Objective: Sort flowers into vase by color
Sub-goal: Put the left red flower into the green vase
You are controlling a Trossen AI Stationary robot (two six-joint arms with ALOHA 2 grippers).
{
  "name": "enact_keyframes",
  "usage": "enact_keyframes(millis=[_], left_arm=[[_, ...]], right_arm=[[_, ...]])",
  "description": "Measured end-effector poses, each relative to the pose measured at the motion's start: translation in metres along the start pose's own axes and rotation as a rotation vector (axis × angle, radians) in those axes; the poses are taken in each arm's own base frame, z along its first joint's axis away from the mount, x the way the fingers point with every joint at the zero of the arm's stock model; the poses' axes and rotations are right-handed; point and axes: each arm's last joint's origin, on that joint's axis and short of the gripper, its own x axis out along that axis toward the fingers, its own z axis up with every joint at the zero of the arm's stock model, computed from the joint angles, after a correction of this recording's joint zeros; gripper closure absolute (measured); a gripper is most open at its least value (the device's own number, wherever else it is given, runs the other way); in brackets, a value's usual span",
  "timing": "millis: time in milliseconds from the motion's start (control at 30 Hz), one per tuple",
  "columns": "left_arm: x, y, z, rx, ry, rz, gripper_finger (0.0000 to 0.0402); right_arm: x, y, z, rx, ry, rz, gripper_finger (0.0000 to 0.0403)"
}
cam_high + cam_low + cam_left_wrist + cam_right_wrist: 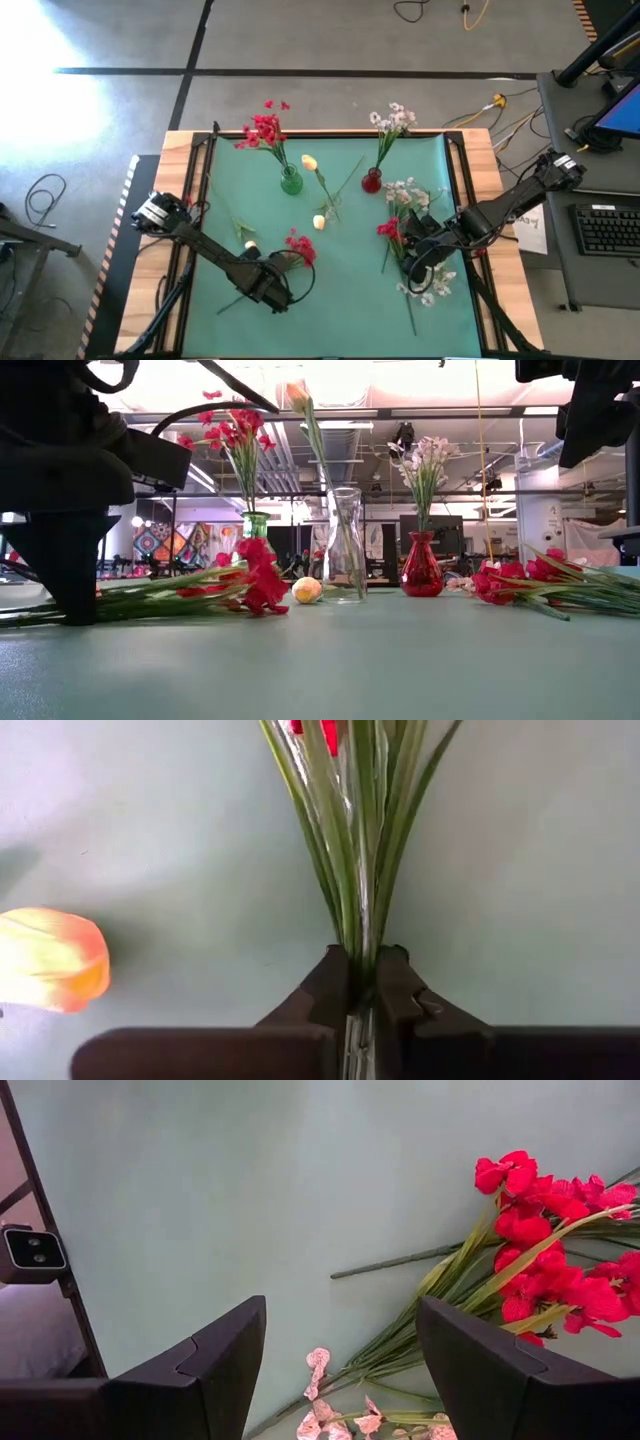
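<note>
Clamped between left gripper fingers: bundled green stems of a red flower spray, lying flat on the green mat. Gripper set partway along the stems, blossoms toward the clear vase. Cream-yellow rosebud just beside that spray, also flat on mat.

Landmark for positions: clear vase, mid-mat, holding one upright cream-yellow rosebud stem.

Green vase just left of clear vase in high view; red blossoms standing in it. Red vase on the opposite side of clear vase; white small-blossom spray standing in it. Loose rosebud head on mat, touching or almost touching the clear vase base in low view; cannot tell which.

Right gripper beyond the red vase from the clear vase, toward the mat's right edge; fingers spread apart, holding nothing, hovering over loose flowers. Second red spray lying on mat by it. White sprays on mat near red vase; more white blossoms farther out, near the right gripper.
</note>
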Motion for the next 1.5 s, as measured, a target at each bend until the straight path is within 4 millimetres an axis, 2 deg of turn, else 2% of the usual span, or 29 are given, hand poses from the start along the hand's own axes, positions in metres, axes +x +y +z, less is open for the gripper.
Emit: enact_keyframes(millis=[133, 333, 533, 633, 800, 900, 1133, 1333, 1400, 1500], left_arm=[[-0.017, 0.004, 0.001, 0.003, -0.039, -0.042, 0.0401], [-0.066, 0.011, 0.002, 0.142, -0.197, -0.225, 0.0401], [-0.119, 0.006, 0.012, 0.377, -0.559, -0.478, 0.0401], [-0.139, 0.002, 0.022, 0.483, -0.768, -0.547, 0.0401], [-0.162, -0.001, 0.037, 0.633, -1.040, -0.557, 0.0402], [-0.171, 0.004, 0.051, 0.651, -1.154, -0.522, 0.0402], [-0.196, 0.037, 0.072, 0.654, -1.296, -0.429, 0.0401], [-0.224, 0.085, 0.087, 0.608, -1.419, -0.307, 0.0401], [-0.226, 0.102, 0.093, 0.576, -1.442, -0.260, 0.0401], [-0.220, 0.128, 0.103, 0.524, -1.463, -0.213, 0.0401]], right_arm=[[0.000, 0.000, -0.001, -0.041, -0.013, -0.007, 0.0154], [-0.001, 0.005, -0.004, -0.113, -0.105, -0.025, 0.0154], [0.004, 0.014, -0.009, -0.198, -0.235, 0.031, 0.0154], [0.008, 0.018, -0.009, -0.226, -0.307, 0.065, 0.0154], [0.011, 0.022, -0.008, -0.251, -0.374, 0.119, 0.0154], [0.012, 0.023, -0.008, -0.248, -0.385, 0.126, 0.0154], [0.012, 0.022, -0.007, -0.239, -0.402, 0.114, 0.0154], [0.010, 0.025, -0.005, -0.237, -0.427, 0.142, 0.0154], [0.010, 0.026, -0.005, -0.248, -0.435, 0.147, 0.0154], [0.010, 0.027, -0.004, -0.253, -0.444, 0.146, 0.0154]])
